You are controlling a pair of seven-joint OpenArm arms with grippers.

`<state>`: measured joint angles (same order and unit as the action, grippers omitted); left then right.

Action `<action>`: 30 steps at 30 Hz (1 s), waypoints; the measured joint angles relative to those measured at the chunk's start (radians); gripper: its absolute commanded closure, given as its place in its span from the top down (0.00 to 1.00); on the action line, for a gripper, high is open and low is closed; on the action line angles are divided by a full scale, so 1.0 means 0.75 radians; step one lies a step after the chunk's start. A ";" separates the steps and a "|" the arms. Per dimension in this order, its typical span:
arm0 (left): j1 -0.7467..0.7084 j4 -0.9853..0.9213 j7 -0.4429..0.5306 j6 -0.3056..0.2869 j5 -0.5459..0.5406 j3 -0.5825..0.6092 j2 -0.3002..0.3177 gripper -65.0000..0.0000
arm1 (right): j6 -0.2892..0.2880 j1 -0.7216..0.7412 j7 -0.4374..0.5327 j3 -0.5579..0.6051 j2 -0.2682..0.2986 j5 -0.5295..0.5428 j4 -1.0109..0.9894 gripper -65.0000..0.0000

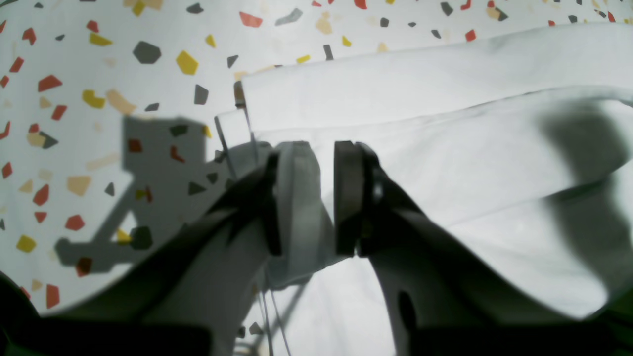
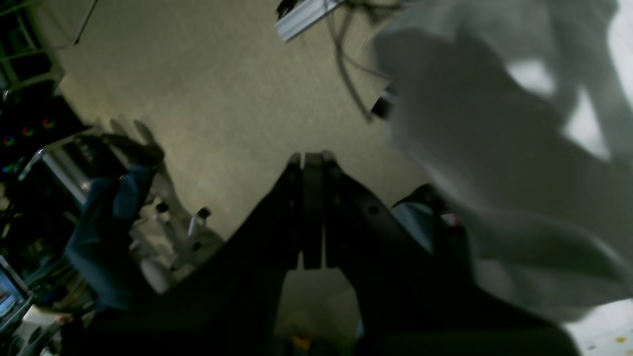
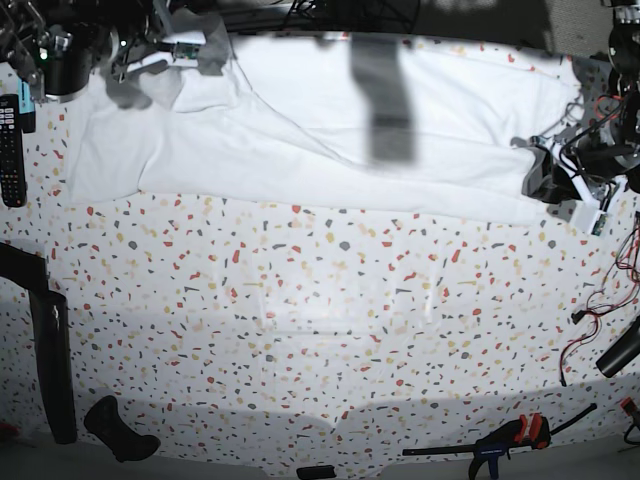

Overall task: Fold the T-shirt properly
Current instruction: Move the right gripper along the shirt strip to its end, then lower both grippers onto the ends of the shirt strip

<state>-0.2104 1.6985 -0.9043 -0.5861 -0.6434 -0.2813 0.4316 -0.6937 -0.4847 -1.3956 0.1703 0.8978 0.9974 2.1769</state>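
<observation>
In the left wrist view, the left claw (image 1: 324, 198) is closest, and it hangs part open above the white T-shirt (image 1: 445, 123). The shirt lies on the speckled table (image 1: 99, 74).

In the right wrist view, the right claw (image 2: 311, 207) is shut tight with nothing in it. The T-shirt (image 2: 494, 148) hangs just beside it.

In the base view, a clamp (image 3: 505, 440) lies at the near edge. The T-shirt (image 3: 300, 150) is spread along the far side of the table (image 3: 320, 330).
</observation>
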 measured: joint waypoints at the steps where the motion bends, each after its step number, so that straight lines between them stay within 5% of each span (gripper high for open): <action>1: 0.000 0.000 0.000 0.000 -0.001 0.000 0.001 0.22 | 0.000 -0.012 0.002 0.000 -0.001 -0.013 0.000 0.00; 4: 0.000 0.000 0.000 0.000 0.000 0.000 0.000 0.22 | 0.000 -0.034 -0.001 0.000 0.000 -0.034 0.000 0.01; 6: 0.000 0.000 0.000 0.000 -0.001 0.000 0.000 0.22 | 0.000 -0.041 -0.001 0.000 0.000 -0.018 0.000 0.12; 12: 0.000 0.000 0.000 0.000 -0.001 0.000 0.001 0.22 | 0.000 -0.041 -0.002 -0.001 -0.001 0.290 0.037 0.15; 15: 0.000 0.000 0.023 0.000 -0.001 0.000 0.000 0.22 | 0.000 -0.018 -0.009 -0.005 -0.021 0.316 0.102 0.15; 22: 0.024 0.000 0.045 0.000 -0.001 0.000 0.000 0.23 | 0.000 0.175 0.051 -0.322 -0.274 0.211 0.112 0.15; 26: 0.026 0.000 0.045 0.000 0.139 0.000 0.000 0.43 | 0.001 0.229 0.183 -0.593 -0.405 0.089 0.112 0.15; 30: 0.026 -0.001 0.019 0.054 0.204 -0.001 0.001 0.50 | 0.001 0.221 0.176 -0.797 -0.483 0.093 0.112 0.15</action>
<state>-0.1909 1.6981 -0.8902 -0.5457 -0.4904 -0.2817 0.4320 -0.6933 -0.3187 -1.2636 -0.4274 0.5358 1.0672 2.2608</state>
